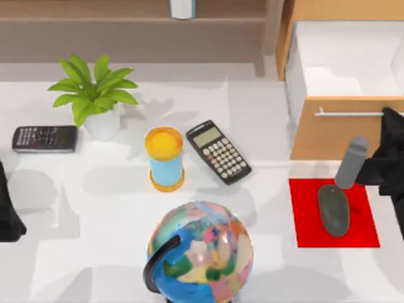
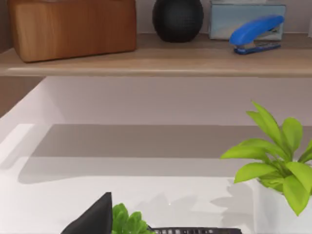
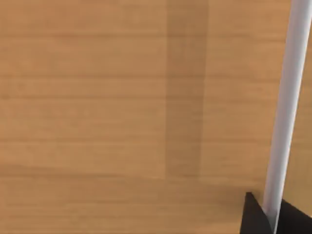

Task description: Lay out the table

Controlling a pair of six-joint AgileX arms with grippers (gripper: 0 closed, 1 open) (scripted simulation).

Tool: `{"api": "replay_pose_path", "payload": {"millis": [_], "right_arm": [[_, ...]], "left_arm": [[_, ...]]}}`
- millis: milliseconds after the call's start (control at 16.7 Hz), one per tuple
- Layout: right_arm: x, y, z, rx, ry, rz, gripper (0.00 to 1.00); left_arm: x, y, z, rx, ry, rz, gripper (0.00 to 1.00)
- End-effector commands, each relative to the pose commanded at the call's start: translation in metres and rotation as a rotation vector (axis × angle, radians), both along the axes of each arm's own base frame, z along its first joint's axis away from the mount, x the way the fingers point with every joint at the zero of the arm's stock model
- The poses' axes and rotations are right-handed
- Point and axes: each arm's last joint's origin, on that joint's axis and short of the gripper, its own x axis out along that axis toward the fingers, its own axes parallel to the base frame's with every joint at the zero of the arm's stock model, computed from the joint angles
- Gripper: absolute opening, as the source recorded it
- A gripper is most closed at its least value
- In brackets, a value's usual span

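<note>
- The table (image 1: 265,113) is the wide white top spanning the top view; both arms sit at its outer edges.
- The right gripper (image 1: 386,120) is at the right edge, up against the front of the open light-wood drawer cabinet (image 1: 328,136). In the right wrist view its fingertips (image 3: 256,219) straddle the white handle bar (image 3: 287,97), clamped on it.
- Just below the drawer front, a red mat (image 1: 303,214) carries a grey mouse (image 1: 333,209).
- The left arm (image 1: 7,211) is parked at the left edge; I cannot tell how its fingers stand.
- Open white surface lies between the left arm and the globe (image 1: 202,252), and between the globe and the mat.
- Mid-table stand a yellow-capped container (image 1: 164,159), a black calculator (image 1: 218,151) and a potted plant (image 1: 95,95); a black remote control lies at the left.
- No writing is legible.
</note>
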Motion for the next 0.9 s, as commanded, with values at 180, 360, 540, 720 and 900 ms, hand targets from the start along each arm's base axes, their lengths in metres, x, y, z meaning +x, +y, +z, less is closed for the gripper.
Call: {"api": "replay_pose_path", "payload": {"millis": [180, 360, 540, 720, 900], "right_arm": [[0.0, 0.0, 0.0, 0.0, 0.0, 0.0, 0.0], [0.0, 0.0, -0.001, 0.002, 0.005, 0.002, 0.0], [0.013, 0.001, -0.002, 0.0, 0.009, 0.003, 0.0], [0.036, 0.001, -0.002, 0.0, 0.01, 0.0, 0.0], [0.056, 0.0, -0.001, 0.002, 0.006, 0.0, 0.0]], "left_arm": [[0.0, 0.0, 0.0, 0.0, 0.0, 0.0, 1.0], [0.0, 0.0, 0.0, 0.0, 0.0, 0.0, 1.0], [0.0, 0.0, 0.0, 0.0, 0.0, 0.0, 1.0], [0.0, 0.0, 0.0, 0.0, 0.0, 0.0, 1.0], [0.0, 0.0, 0.0, 0.0, 0.0, 0.0, 1.0]]}}
